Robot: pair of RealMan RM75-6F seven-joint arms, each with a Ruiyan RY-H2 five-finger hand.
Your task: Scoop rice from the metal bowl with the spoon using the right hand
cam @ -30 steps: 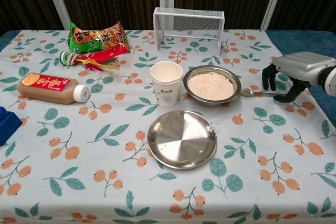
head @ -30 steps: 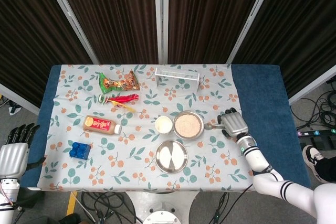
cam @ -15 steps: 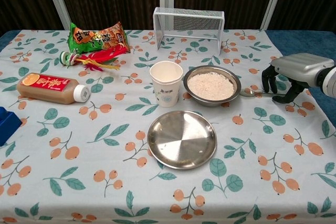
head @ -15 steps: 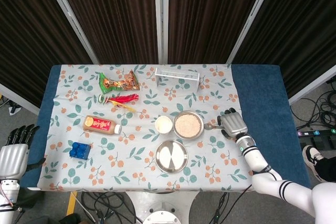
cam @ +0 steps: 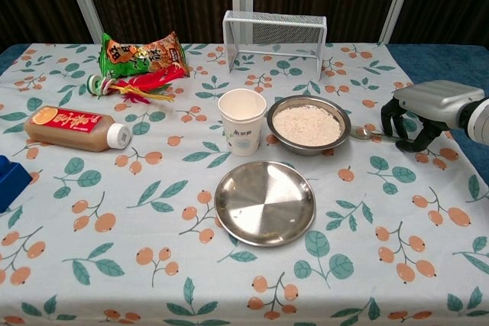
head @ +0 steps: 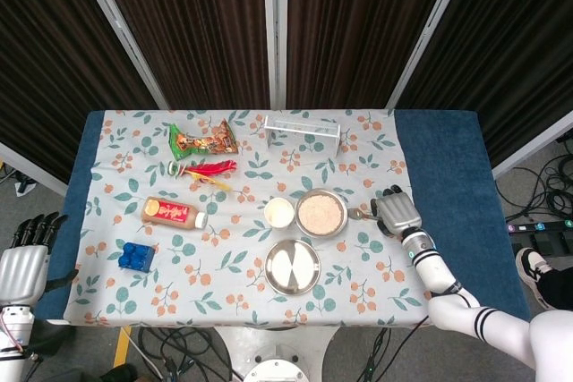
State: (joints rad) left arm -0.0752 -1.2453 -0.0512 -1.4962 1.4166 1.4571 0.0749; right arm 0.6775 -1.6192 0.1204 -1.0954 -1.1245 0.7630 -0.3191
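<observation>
The metal bowl (head: 320,213) (cam: 308,124) of rice stands right of the table's middle. Just right of it the spoon (cam: 363,133) (head: 364,214) lies on the cloth, its scoop end close to the bowl's rim and its handle running under my right hand (cam: 428,108) (head: 397,214). That hand is low over the handle, its dark fingers (cam: 399,123) curled down around it and the thumb under; the far end of the handle is hidden. My left hand (head: 22,261) hangs off the table's left edge, fingers apart, holding nothing.
A paper cup (cam: 242,121) stands left of the bowl, and a metal plate (cam: 264,202) lies in front. A white wire rack (cam: 275,33) is behind. A snack bag (cam: 141,53), a bottle (cam: 70,127) and a blue block (head: 136,256) lie at the left.
My right hand has sunk slightly and its fingers have curled tighter around the spoon handle. The spoon has barely shifted. The left hand has not moved.
</observation>
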